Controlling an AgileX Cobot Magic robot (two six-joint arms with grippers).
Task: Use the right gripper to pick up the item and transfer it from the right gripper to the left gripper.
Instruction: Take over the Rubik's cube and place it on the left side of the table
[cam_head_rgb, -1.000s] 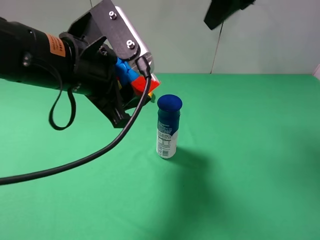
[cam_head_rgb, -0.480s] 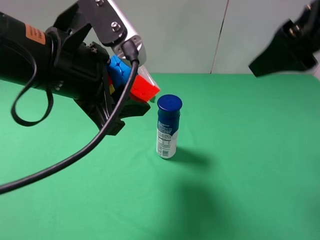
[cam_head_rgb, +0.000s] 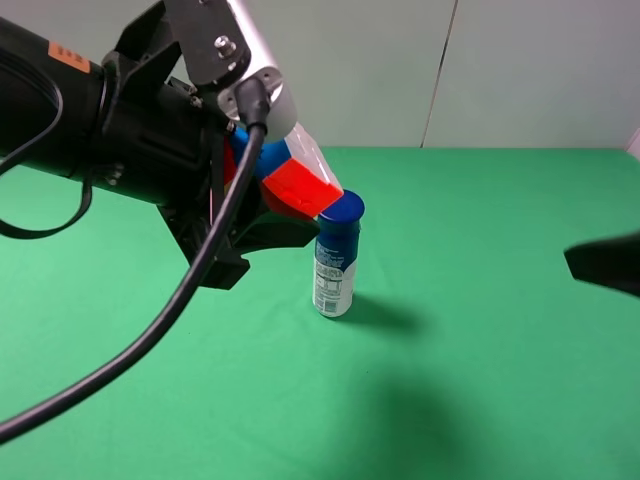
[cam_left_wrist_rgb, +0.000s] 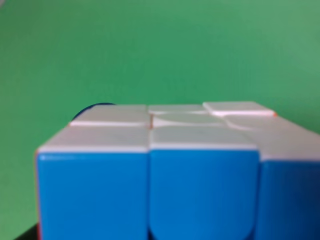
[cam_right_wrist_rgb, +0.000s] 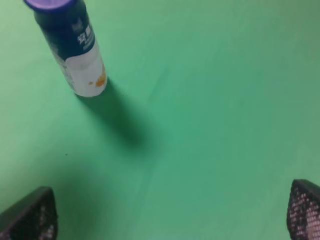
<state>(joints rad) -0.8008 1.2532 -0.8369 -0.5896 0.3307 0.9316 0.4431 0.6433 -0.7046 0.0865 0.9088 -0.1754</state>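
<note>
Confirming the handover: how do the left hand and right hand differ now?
The left hand holds the cube; the right hand holds nothing. The left hand is closed, raised near the bottle; the right hand is wide open, farther off. Both are black.

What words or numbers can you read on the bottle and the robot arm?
On the bottle: the label print is too small and blurred to read.
On the orange label of the left arm: dark marks, too small to read.
On the puzzle cube: no writing.
</note>
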